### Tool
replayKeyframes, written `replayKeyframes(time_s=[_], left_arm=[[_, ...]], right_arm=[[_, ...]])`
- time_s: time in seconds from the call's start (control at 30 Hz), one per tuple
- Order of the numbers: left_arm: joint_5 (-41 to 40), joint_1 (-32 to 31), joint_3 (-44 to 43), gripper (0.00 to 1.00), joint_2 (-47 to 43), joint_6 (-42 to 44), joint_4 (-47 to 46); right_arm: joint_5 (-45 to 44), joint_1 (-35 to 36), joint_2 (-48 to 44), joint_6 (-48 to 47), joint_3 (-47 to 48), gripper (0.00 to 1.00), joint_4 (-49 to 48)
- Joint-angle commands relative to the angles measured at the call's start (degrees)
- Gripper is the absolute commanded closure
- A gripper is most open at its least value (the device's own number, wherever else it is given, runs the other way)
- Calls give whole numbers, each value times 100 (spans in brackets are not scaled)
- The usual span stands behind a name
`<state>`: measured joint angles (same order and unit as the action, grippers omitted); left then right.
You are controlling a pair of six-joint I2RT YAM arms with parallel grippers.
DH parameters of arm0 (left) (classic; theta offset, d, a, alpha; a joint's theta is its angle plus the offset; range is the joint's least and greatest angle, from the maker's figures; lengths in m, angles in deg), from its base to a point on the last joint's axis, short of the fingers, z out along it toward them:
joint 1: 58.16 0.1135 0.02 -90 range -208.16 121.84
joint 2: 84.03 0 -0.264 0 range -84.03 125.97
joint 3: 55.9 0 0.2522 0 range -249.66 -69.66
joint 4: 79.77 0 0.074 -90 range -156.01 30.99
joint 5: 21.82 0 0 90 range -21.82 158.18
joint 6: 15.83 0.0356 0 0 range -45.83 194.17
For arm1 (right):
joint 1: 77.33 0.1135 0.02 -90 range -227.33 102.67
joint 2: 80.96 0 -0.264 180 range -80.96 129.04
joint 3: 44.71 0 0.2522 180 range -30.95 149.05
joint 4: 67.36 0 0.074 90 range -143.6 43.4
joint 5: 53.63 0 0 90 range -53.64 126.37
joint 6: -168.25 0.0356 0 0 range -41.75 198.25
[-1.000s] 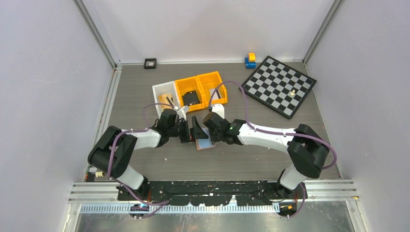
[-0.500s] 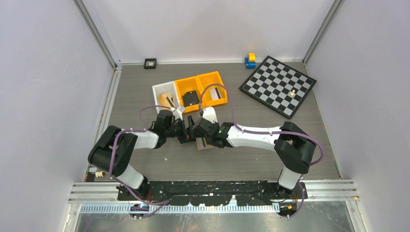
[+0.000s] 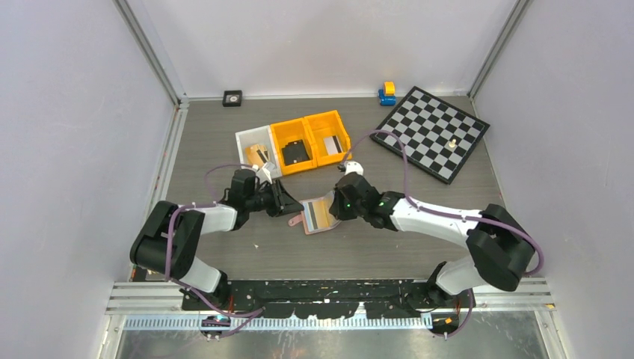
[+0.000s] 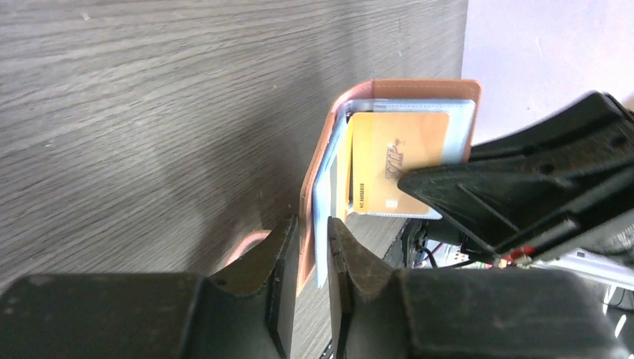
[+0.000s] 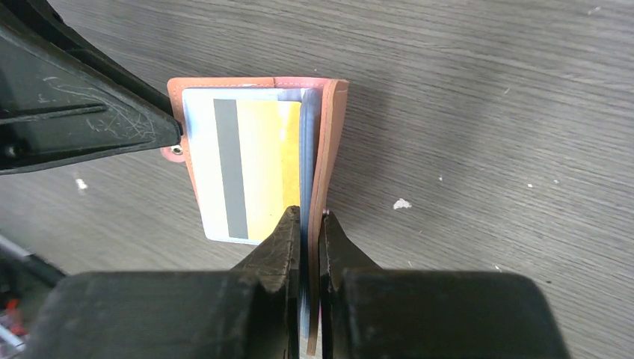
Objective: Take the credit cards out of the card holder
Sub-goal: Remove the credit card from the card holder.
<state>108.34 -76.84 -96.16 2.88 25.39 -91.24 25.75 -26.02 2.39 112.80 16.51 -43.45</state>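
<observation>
The tan-pink card holder (image 3: pixel 308 222) is held spread open above the table between my two grippers. My left gripper (image 3: pixel 290 207) is part open around its left flap (image 4: pixel 308 187), straddling the leather and a clear pocket. My right gripper (image 3: pixel 338 203) is shut on the right flap (image 5: pixel 329 142). Credit cards sit in the clear pockets. A gold card (image 4: pixel 396 164) shows in the left wrist view, and a pale yellow card with a grey stripe (image 5: pixel 250 164) shows in the right wrist view. The snap tab (image 5: pixel 176 150) pokes out beside the left fingers (image 5: pixel 90 112).
Two orange bins (image 3: pixel 324 117) and a white bin (image 3: pixel 242 139) stand just behind the holder; the right orange bin holds a flat card (image 3: pixel 334 142). A chessboard (image 3: pixel 431 132) lies at the back right, a small blue and yellow toy (image 3: pixel 386 93) beside it. White walls close three sides.
The left gripper has narrowed around the left flap. The right gripper has turned with its flap, and the holder is now held spread open between the two grippers.
</observation>
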Motion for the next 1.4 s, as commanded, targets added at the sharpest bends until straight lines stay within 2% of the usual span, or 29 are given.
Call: replayKeyframes(time_s=[0.0,0.07,0.1,0.2,0.33,0.47,0.63,0.9,1.1,1.37], left_arm=[[84,2,-2,81,-402,232,-1],[57,11,-4,82,-446,253,33],[76,13,-4,79,-443,238,24],[227,5,-2,62,-378,160,-133],[285,5,7,47,-324,116,-187],[201,45,49,40,-487,132,-112],[-181,66,134,33,-1247,398,397],[-1218,83,382,1,-2925,731,1374],[-1266,101,370,0,-2851,659,1399],[-682,226,453,0,-2269,280,577]], right_arm=[[1471,-481,-461,483,-469,99,-1457],[1809,-658,-530,617,-628,99,-1745],[1906,-721,-563,663,-695,99,-1878],[2037,-805,-645,751,-848,100,-2110],[2114,-872,-837,831,-1021,100,-2336],[2054,-933,-1175,888,-1256,100,-2558],[1930,-1019,-1571,944,-1538,100,-2742],[2121,-1203,-1815,1225,-1883,100,-3277],[2635,-1477,-1772,1631,-2137,100,-3957],[2927,-1664,-1826,1906,-2291,100,-4363]])
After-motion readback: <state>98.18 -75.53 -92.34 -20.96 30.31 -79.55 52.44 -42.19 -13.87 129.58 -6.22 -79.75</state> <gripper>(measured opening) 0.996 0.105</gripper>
